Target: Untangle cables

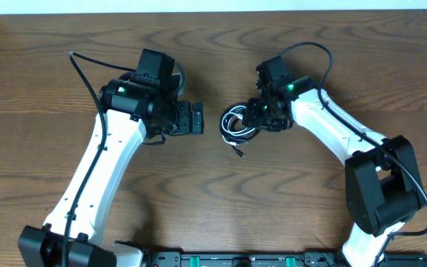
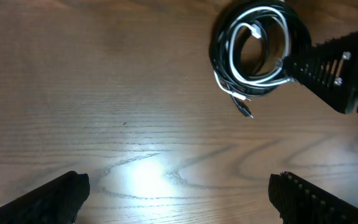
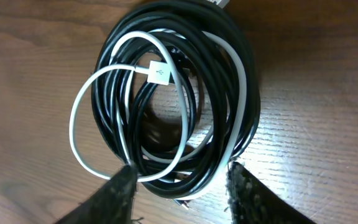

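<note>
The cables (image 1: 237, 122) lie wound together in one tight coil near the middle of the desk (image 1: 43, 81), between the two arms and closer to the right one. In the right wrist view the coil (image 3: 229, 81) is mostly black loops, with the white cable (image 3: 74, 127) looping out past its left side and a white plug (image 3: 157, 71) lying across the inside. The right gripper (image 3: 180, 177) straddles the near arc of the coil, one finger by the white loop and the other by the outer black strands. Its jaws are partly apart, and I cannot tell whether they are pressing on the bundle. One loose end with a small plug (image 2: 246, 112) trails out of the coil (image 2: 257, 50) onto bare wood. The left gripper (image 1: 195, 119) is spread wide and holds nothing. It sits just beside the coil without touching it, its two fingers (image 2: 48, 199) at the lower corners of its own view with clear wood between them. The desk's far edge runs along the top of the overhead view, well apart from the coil. Bare wood lies open on the near side of the coil, between the two arms, as far as the black rail (image 1: 228, 259) at the near edge.
</note>
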Controlling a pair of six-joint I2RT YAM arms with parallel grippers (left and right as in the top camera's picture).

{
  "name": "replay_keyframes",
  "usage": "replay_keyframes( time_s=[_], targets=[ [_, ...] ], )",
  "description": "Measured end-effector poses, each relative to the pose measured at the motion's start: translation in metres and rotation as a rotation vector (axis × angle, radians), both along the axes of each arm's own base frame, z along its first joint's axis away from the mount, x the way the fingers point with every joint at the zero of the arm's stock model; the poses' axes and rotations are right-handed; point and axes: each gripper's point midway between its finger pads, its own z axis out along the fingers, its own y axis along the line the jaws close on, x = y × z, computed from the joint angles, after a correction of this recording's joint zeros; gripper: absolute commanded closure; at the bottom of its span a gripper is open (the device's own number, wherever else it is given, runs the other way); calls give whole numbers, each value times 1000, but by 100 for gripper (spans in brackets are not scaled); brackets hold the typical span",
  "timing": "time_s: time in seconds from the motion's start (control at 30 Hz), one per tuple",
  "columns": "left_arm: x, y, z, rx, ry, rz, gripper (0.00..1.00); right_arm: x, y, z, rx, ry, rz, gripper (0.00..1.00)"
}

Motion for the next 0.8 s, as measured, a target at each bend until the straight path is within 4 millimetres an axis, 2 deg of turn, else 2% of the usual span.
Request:
replay_keyframes(
  time_s=[0.03, 0.1, 0.2, 0.27, 0.37, 0.43, 0.5, 0.7, 0.8],
  targets=[
    [0, 1, 0, 4, -1, 4, 2, 0, 0, 0, 1, 1, -1, 71],
    [1, 2, 0, 11, -1, 14, 2, 0, 0, 0, 3, 2, -3, 76],
    [1, 3, -1, 15, -1, 22, 2, 1, 1, 0, 5, -2, -2, 76],
    [1, 3, -1, 15, 0, 23, 2, 1, 1, 1, 4, -5, -3, 72],
    [1, 3, -1, 15, 0, 26, 2, 3, -2, -1, -17, -14, -7, 74],
    [1, 3, -1, 14, 0, 26, 2, 3, -4, -2, -40, -21, -10, 82],
    [1, 3, -1, 15, 0, 26, 2, 3, -5, -3, -60, -30, -12, 85],
    [1, 3, -1, 15, 1, 26, 2, 3, -7, -4, -88, -40, -11, 85],
    [1, 3, -2, 15, 3, 26, 2, 4, -10, -4, -102, -45, -14, 96]
  ],
)
